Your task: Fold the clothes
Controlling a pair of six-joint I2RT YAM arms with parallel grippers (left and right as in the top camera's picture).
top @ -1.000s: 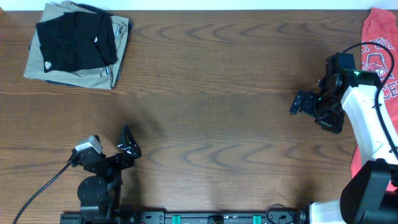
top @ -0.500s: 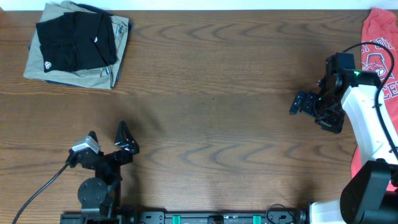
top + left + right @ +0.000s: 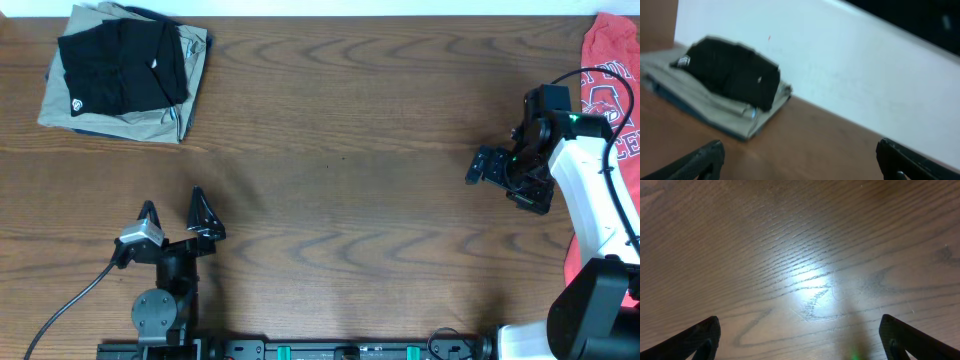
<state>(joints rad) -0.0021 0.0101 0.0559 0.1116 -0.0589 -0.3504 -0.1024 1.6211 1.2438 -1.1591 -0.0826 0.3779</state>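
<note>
A stack of folded clothes (image 3: 125,72), black on top of beige, lies at the far left corner; it also shows in the left wrist view (image 3: 722,82). A red garment with a printed design (image 3: 612,120) hangs over the table's right edge, partly hidden by the right arm. My left gripper (image 3: 176,216) is open and empty near the front left, pointing toward the stack. My right gripper (image 3: 490,167) is open and empty over bare wood at the right, just left of the red garment.
The wooden table (image 3: 350,150) spans the view. A white wall (image 3: 865,75) stands behind the folded stack. A black cable (image 3: 60,300) trails from the left arm's wrist to the front left.
My left gripper has tipped up a little to point level toward the far edge, its fingers now both showing apart. The right arm has not moved.
</note>
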